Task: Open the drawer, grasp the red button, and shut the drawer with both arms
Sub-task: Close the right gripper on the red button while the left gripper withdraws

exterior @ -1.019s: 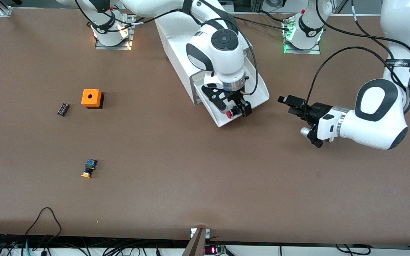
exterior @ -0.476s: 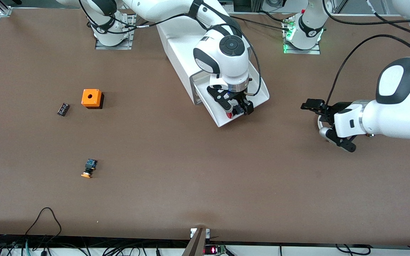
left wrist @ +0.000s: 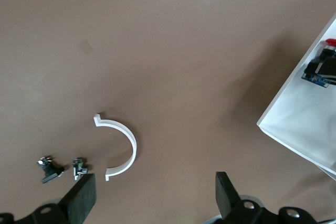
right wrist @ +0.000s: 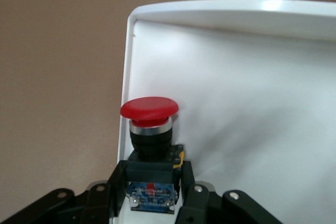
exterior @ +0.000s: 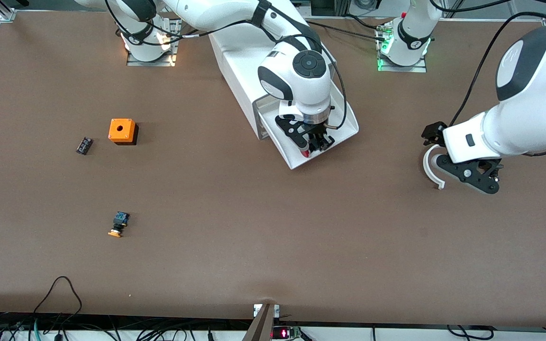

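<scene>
The drawer (exterior: 344, 129) stands pulled out of the white cabinet (exterior: 235, 57) in the middle of the table. The button (exterior: 304, 152), with a red cap on a black body, lies in the drawer's corner nearest the front camera. My right gripper (exterior: 314, 143) is over that corner and shut on the button's black body. In the right wrist view the red cap (right wrist: 149, 107) sticks out past my right gripper (right wrist: 152, 182) over the drawer floor (right wrist: 236, 87). My left gripper (exterior: 433, 132) is open and empty over bare table toward the left arm's end; it also shows in the left wrist view (left wrist: 152, 203).
A white C-shaped piece (exterior: 428, 168) lies under the left hand, with two small dark parts (left wrist: 50, 163) beside it. An orange box with a hole (exterior: 122, 131), a small black part (exterior: 84, 145) and an orange-capped button (exterior: 118, 224) lie toward the right arm's end.
The left arm has drawn away from the drawer toward its own end and turned its hand downward. The right gripper has shifted onto the button and its fingers now grip the body.
</scene>
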Motion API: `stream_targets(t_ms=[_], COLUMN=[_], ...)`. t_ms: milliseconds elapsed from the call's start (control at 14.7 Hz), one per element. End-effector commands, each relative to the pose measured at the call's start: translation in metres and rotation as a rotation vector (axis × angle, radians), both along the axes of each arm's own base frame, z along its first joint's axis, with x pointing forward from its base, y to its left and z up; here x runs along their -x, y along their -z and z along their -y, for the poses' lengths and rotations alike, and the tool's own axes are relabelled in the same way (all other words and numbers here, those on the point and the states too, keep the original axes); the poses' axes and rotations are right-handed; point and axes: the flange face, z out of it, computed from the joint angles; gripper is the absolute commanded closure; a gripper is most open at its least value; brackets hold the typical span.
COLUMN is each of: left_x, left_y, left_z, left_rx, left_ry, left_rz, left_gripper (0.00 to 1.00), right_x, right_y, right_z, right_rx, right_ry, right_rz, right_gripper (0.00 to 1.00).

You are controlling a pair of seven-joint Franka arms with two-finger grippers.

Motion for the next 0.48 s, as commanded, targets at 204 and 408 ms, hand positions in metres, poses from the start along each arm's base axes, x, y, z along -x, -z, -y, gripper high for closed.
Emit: stream_targets(t_ms=[204, 408], left_x=[-0.007, -0.006], left_y=[-0.035, -0.038], left_z=[-0.021, -0.018], left_rx=[-0.031, -0.046], left_ry=[-0.113, -0.222], left_rz=[0.073, 0.078], left_gripper=[0.00, 0.00], right_x=[-0.003, -0.009], right_y=[-0.014, -0.036], right_z=[0.002, 0.004], right_rx=[0.003, -0.015], right_ry=[0.009, 0.011], right_rz=[0.018, 0.028], right_gripper=[1.00, 1.00])
